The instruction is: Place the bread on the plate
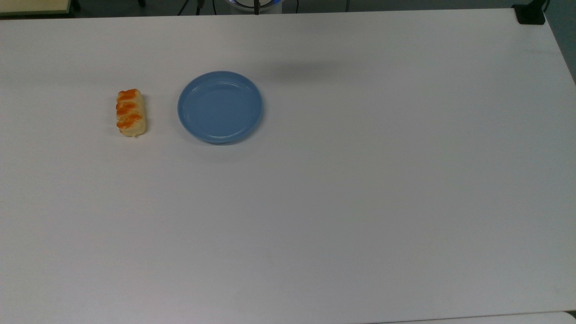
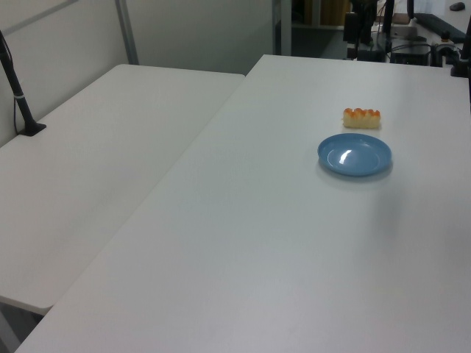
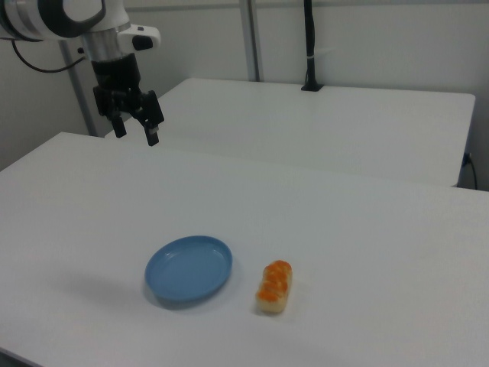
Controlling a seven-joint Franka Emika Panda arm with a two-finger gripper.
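The bread (image 1: 131,113) lies on the desk (image 1: 342,202) near the plate (image 1: 220,107), not touching. I see my gripper (image 3: 136,131) hanging high, jaws open, empty.

A broad white worktop (image 1: 342,202) is carrying just two things, and both are sitting directly on its matte surface. A blue plastic plate (image 1: 220,107) is lying flat on it, right way up and with nothing in it. Beside the plate, on the top view's left, a small bread roll (image 1: 131,112) with orange-red stripes is lying on its long side, near the plate but not touching it. In the right view the roll (image 3: 275,287) is lying to the plate's (image 3: 189,268) right. A second white worktop (image 2: 96,169) is standing alongside, its edge running close against the first.
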